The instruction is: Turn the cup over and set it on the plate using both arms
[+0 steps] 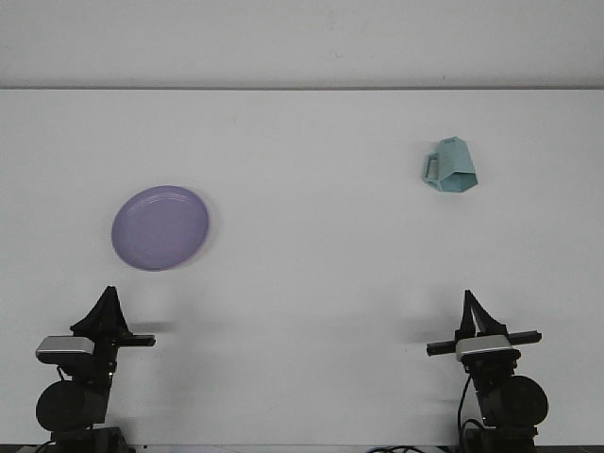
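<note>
A light teal faceted cup point(450, 166) lies on its side on the white table at the back right, its handle pointing left. A round purple plate point(160, 227) lies flat at the middle left with nothing on it. My left gripper point(109, 292) sits low at the front left, just in front of the plate and apart from it; its fingers meet in a single tip and hold nothing. At the front right, my right gripper point(467, 294) is well short of the cup, likewise drawn to a point and holding nothing.
The white table point(311, 283) runs back to a pale wall at the far edge. Between plate and cup lies bare tabletop. Both arm bases stand at the front edge.
</note>
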